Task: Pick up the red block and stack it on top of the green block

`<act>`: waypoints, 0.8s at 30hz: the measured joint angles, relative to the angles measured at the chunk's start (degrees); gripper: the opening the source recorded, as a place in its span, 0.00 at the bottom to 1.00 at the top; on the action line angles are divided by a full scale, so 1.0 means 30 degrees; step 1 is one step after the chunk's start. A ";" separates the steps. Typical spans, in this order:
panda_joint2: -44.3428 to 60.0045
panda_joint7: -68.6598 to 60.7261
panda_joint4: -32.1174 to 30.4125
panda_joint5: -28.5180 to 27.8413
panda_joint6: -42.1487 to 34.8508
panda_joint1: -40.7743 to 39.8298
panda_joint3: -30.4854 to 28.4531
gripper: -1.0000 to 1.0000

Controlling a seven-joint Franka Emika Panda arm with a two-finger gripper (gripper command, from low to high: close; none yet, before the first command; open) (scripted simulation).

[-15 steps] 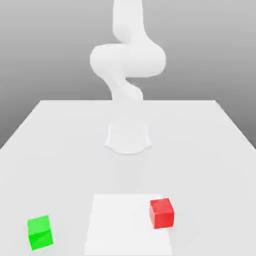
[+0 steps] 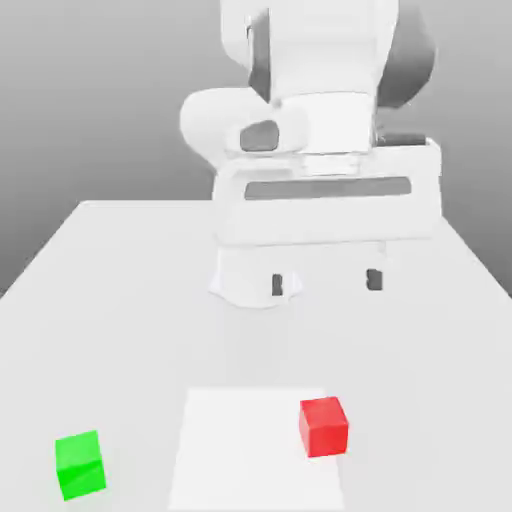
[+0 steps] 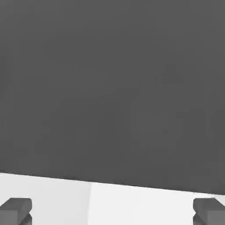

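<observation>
Change since the last frame: your gripper [image 2: 326, 283] has come into the exterior view, fingers spread, nothing between them, up above the surface [image 2: 120, 350]. Blocks haven't moved. Red [image 2: 324, 428] sits across the white patch's [image 2: 250, 450] edge, on the exterior view's right; green [image 2: 80, 466] is near the surface's near-left corner there. You're likely still on approach: line up over red, then descend.
</observation>
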 joint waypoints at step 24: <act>0.5302 0.0740 -0.1804 -0.0796 0.3177 0.0983 -0.0074 0.00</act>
